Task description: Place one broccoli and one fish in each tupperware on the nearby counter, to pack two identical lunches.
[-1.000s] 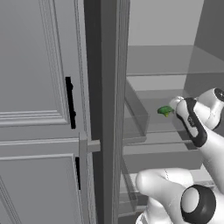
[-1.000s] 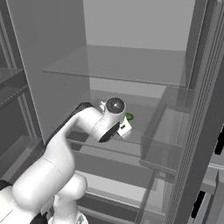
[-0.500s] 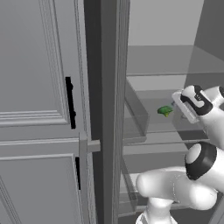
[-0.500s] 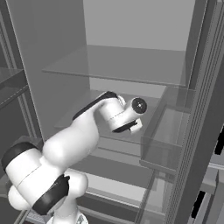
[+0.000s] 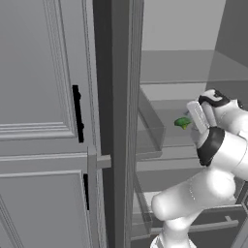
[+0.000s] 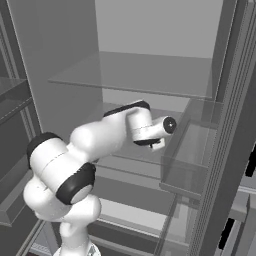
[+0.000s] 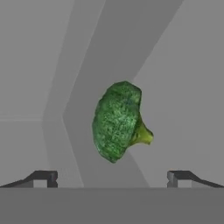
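Arm has been swung toward the bright-green lumpy broccoli floret, lying on the glass fridge shelf. Gripper spread, empty, lined up ahead; grasp judged imminent.

Grey fridge interior, glass shelves, panelled door
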